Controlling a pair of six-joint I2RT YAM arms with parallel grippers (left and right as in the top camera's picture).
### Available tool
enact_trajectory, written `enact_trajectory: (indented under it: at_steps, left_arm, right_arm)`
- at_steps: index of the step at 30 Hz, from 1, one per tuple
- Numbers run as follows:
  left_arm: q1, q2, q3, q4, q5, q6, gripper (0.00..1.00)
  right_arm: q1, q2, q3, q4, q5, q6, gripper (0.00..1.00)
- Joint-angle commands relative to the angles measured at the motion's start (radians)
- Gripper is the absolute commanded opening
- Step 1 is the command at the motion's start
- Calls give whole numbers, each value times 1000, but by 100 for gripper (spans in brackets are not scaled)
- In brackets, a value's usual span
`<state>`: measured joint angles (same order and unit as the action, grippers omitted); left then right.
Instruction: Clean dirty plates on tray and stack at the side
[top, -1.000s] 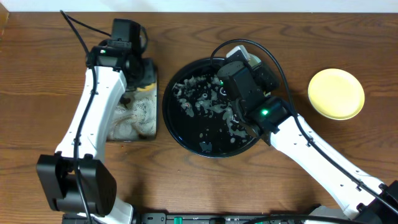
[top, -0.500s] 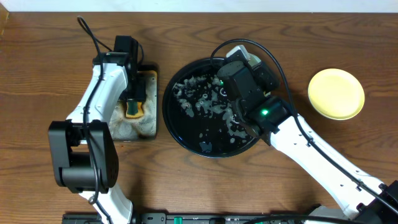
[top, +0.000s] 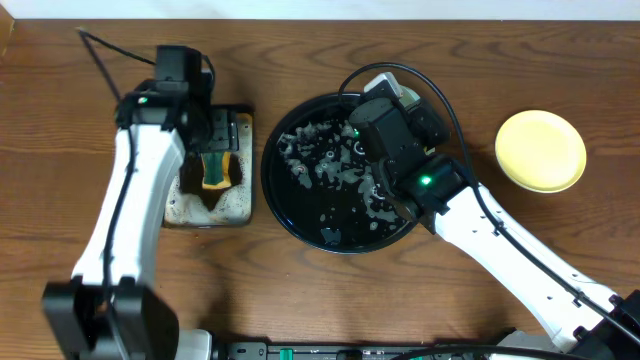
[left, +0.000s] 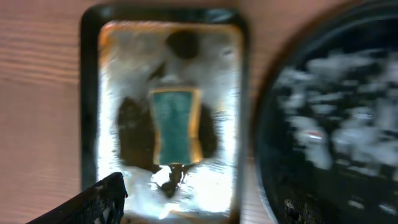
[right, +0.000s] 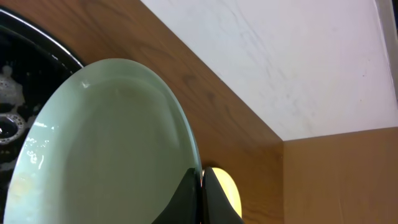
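Note:
My right gripper (right: 200, 194) is shut on the rim of a pale blue-green plate (right: 106, 143), held tilted on edge over the round black tray (top: 268, 185). Only that plate's far edge (top: 388, 86) shows from overhead, behind the right wrist. A pale yellow plate (top: 541, 150) lies on the table at the right, and it shows again as the yellow plate (right: 227, 194) just behind the right fingers. My left gripper (left: 193, 213) hangs open above the small rectangular tray (left: 90, 93), with nothing between its fingers. The green-yellow sponge (left: 174, 127) lies loose on that tray, ahead of the fingertips.
Grey suds and water cover the floor of the round tray (left: 336, 124). The rectangular tray (top: 175, 212) is wet and foamy. A pale wall runs along the table's far edge (right: 280, 62). Cables trail behind both arms.
The left gripper has opened and let go of the sponge, which now lies on the small tray. The left arm has swung leftward. The right arm and its plate have not moved.

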<state>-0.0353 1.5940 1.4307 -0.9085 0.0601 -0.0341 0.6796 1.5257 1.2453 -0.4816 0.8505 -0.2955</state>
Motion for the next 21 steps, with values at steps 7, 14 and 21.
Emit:
enact_trajectory:
  at_steps: [7,14,21]
  left_arm:
    - [1,-41,13,-21,161,-16,78]
    - [-1,-40,13,-34,162,-16,78]
    - [-1,-40,13,-34,162,-16,78]
  right_arm:
    - [-85,-3,-3,-40,-74,147,1]
    - [-119,-3,-3,-58,-161,229,1]
    - [-205,-14,-3,-99,-379,346,1]
